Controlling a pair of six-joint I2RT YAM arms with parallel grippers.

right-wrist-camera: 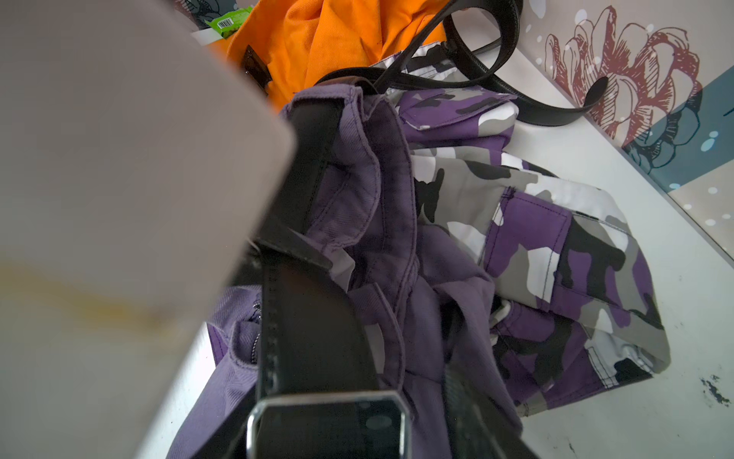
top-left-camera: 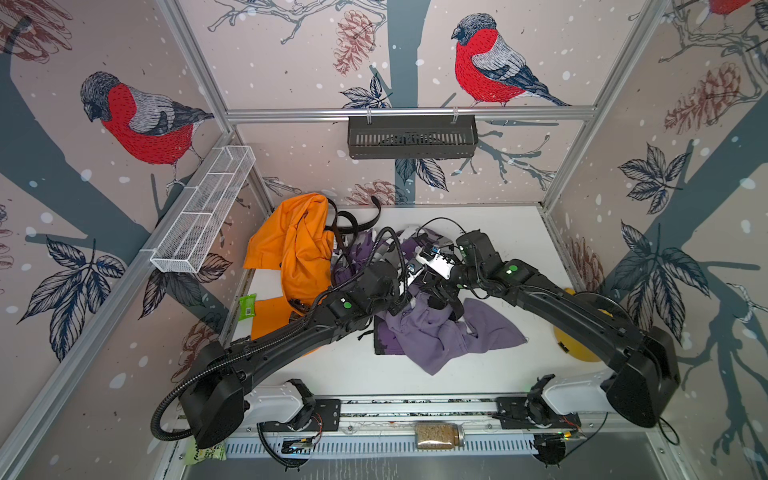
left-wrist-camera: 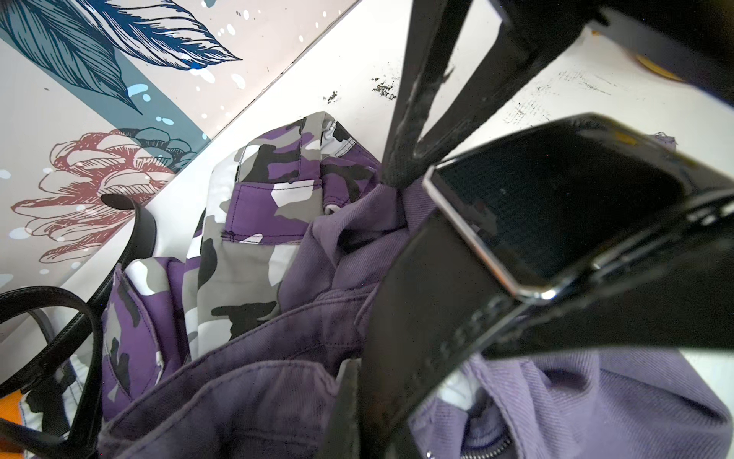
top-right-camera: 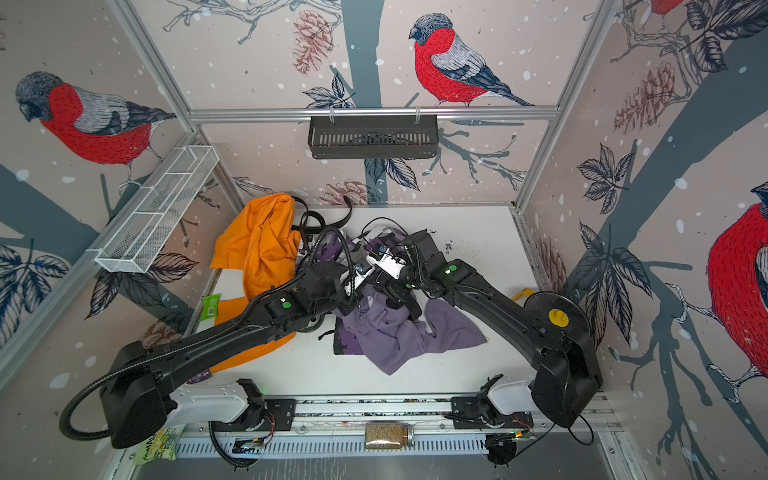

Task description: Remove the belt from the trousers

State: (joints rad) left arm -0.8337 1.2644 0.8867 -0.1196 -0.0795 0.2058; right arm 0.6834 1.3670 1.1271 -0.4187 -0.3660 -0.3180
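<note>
**Operator:** Where is the belt?

**Robot:** The glossy black belt [right-wrist-camera: 310, 337] with the stitched edge lies along the waistband of the plain purple twill trousers [right-wrist-camera: 377, 179], which are crumpled in the middle of the white table [top-left-camera: 519, 232]. Its rectangular silver metal buckle [left-wrist-camera: 488, 254] stands right in front of both my wrist cameras.

**Operator:** And your grip?

**Robot:** My left end effector [top-left-camera: 405, 297] is closed tight, and the strap runs close past its camera. Whether it pinches the strap, I cannot tell. My right end effector [top-left-camera: 440, 297] hangs just beside it over the same waistband. It stands a little more than half open.

**Operator:** What else is around?

**Robot:** Camouflage trousers [right-wrist-camera: 556, 238] in purple, grey, white and black, with patch pockets and dark stitching, touch the plain pair. Behind them a second slim black belt [top-left-camera: 349, 222] curls in loops beside a rumpled orange cloth garment [top-left-camera: 299, 241].

**Operator:** Any writing?

**Robot:** Only a barcode on a flat green packet [top-left-camera: 247, 306]. Its print is too small to read.
</note>
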